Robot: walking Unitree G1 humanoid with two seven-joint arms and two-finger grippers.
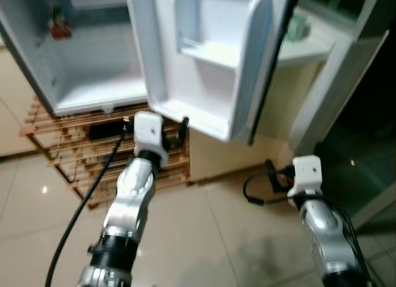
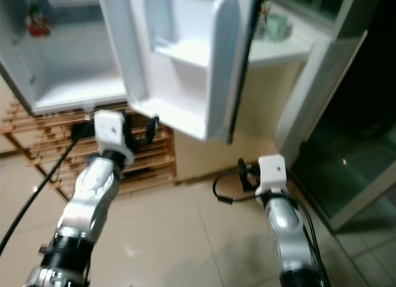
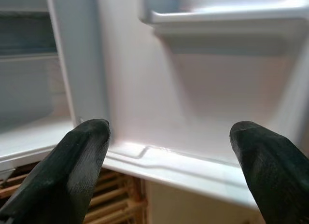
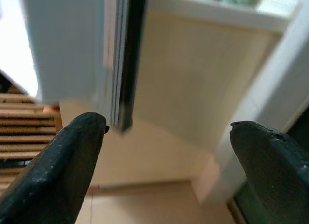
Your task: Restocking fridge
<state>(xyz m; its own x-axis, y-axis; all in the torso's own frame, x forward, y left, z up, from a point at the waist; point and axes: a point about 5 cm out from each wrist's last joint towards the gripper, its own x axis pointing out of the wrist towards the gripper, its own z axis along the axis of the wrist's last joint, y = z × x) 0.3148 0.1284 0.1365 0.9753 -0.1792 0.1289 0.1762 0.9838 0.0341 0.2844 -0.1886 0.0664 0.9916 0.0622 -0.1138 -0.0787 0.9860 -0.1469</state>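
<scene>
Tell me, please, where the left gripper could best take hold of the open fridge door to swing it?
Probably the fridge door by its lower inner edge, approached from below and in front: that rim is a thin protruding lip, and the open left gripper already sits just beneath it, fingers spread wide.

A home kitchen corner: a small white fridge (image 1: 93, 64) with its door (image 1: 210, 58) swung open sits on a slatted wooden rack (image 1: 80, 157), above glossy beige floor tiles (image 1: 204, 237), beside a cream counter (image 1: 303, 49)

Standing on a slatted wooden rack (image 1: 74, 157) over pale tiled floor (image 1: 204, 237): 1 small open fridge (image 1: 93, 70), holding a red item (image 1: 59, 28).
</scene>
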